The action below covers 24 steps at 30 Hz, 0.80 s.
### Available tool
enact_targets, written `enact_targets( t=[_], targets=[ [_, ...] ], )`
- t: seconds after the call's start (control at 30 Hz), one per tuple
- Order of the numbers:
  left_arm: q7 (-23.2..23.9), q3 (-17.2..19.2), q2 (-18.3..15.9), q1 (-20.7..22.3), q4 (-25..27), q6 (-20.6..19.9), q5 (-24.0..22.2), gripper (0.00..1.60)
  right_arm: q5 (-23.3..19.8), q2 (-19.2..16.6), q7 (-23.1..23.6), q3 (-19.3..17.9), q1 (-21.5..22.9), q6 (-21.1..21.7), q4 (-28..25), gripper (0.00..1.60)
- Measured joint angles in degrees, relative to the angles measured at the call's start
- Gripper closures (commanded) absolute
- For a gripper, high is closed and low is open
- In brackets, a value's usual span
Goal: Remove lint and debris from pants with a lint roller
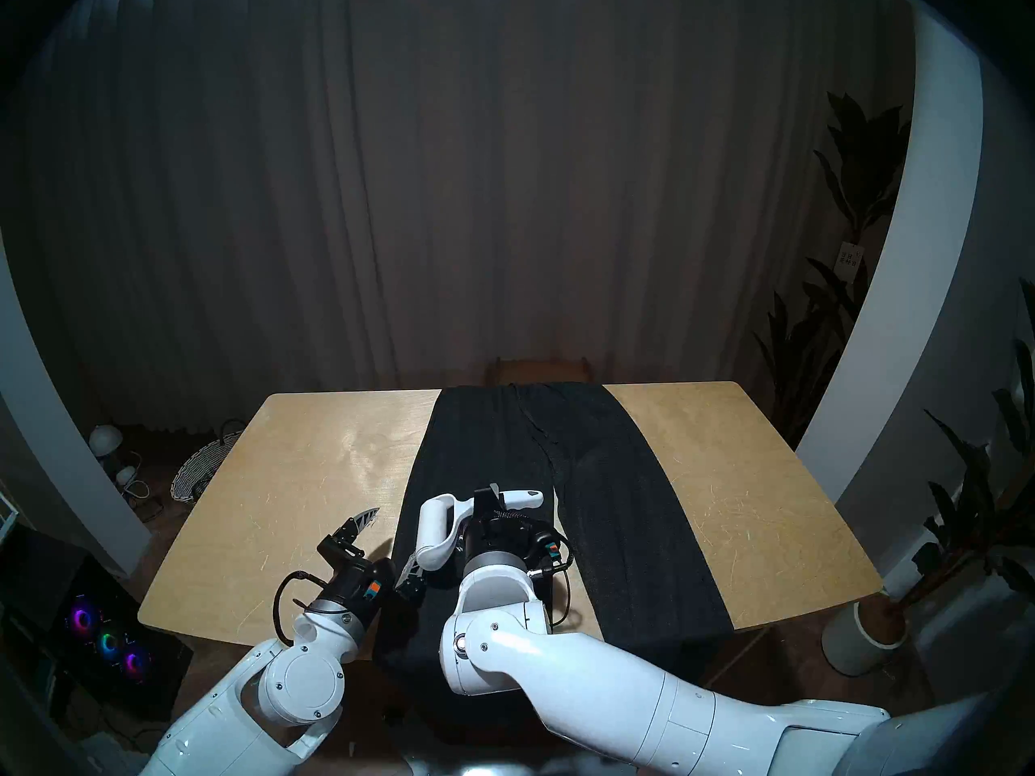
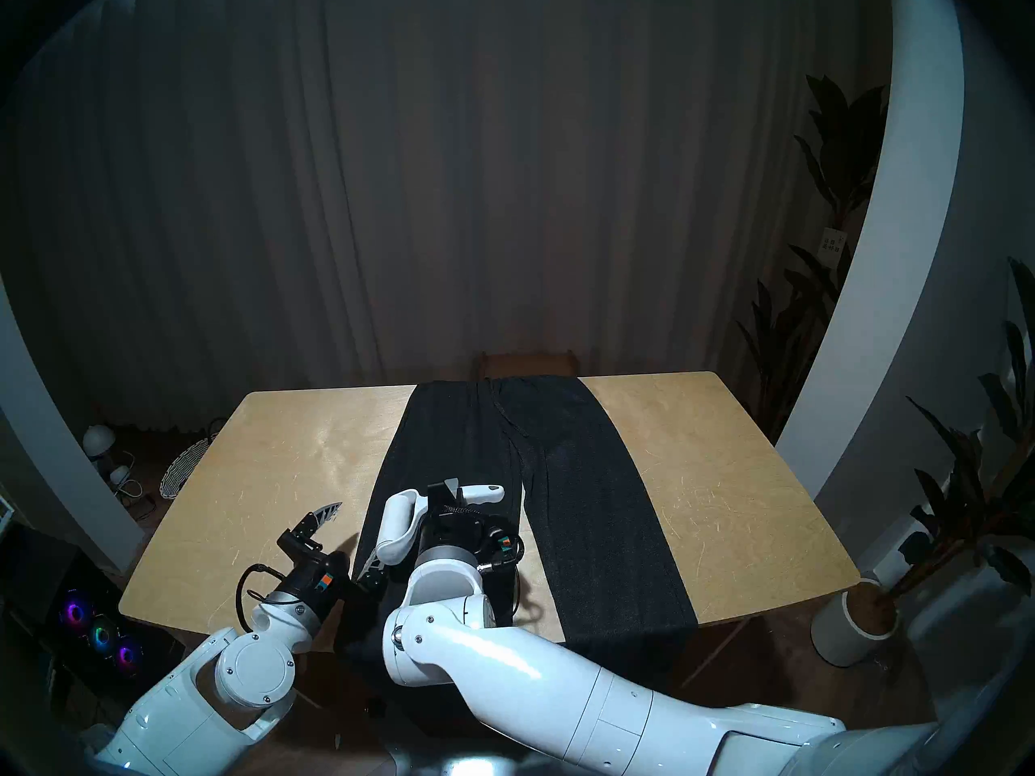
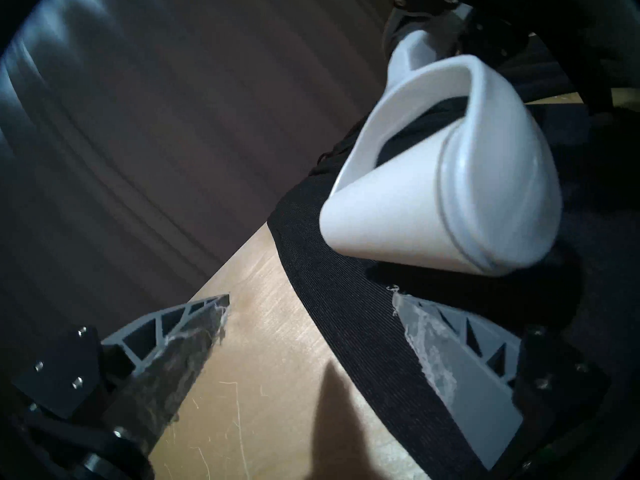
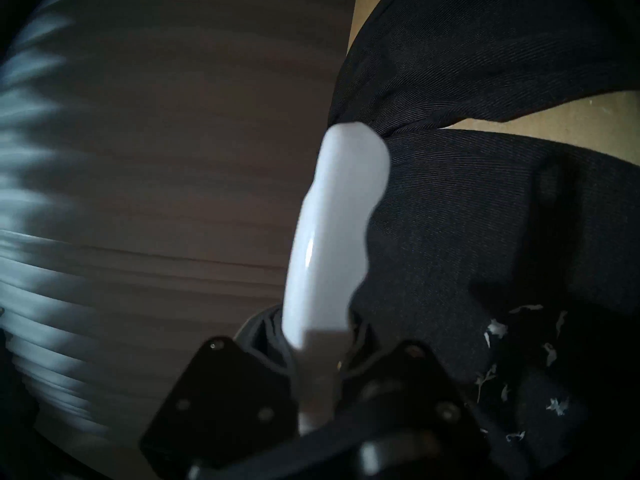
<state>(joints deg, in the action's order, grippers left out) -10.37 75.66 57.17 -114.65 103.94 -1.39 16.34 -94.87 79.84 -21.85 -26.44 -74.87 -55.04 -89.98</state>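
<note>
Overhead, in the head view, the pants (image 1: 565, 511) lay lengthwise down the middle of the wooden table (image 1: 313, 467), legs running off the near edge. The right gripper (image 1: 495, 503) was clamped on the lint roller (image 1: 448, 525) by its handle, roll hanging just above the left leg. The left gripper (image 1: 386, 545) sat beside it, jaws spread wide, straddling the fabric's left edge.

Left wrist view: the roll (image 3: 446, 191) hovered close over dark cloth, blurred; one finger (image 3: 183, 334) was over bare wood, the other over fabric.

Right wrist view: the handle (image 4: 332, 247) rose from between the closed jaws; lint and debris (image 4: 519, 372) lay scattered white on the pants near the lower right
</note>
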Motion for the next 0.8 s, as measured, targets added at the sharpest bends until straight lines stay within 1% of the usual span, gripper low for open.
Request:
enact_targets(
  t=[0.27, 0.53, 0.8],
  targets=[
    [-3.90, 0.23, 1.78, 0.50, -0.41, 0.20, 1.03, 0.00, 0.59, -0.75, -0.61, -0.63, -0.30, 0.00, -0.07, 1.60],
    [-6.55, 0.54, 3.15, 0.96, -1.12, 0.76, 1.80, 0.00, 0.87, -1.59, -1.12, -1.08, -0.87, 0.00, -0.06, 1.60],
    [-8.34, -0.41, 4.53, 1.41, -3.55, 1.05, 2.85, 0.00, 0.10, -1.04, -2.03, 0.80, 0.27, 0.00, 0.51, 1.60]
  ],
)
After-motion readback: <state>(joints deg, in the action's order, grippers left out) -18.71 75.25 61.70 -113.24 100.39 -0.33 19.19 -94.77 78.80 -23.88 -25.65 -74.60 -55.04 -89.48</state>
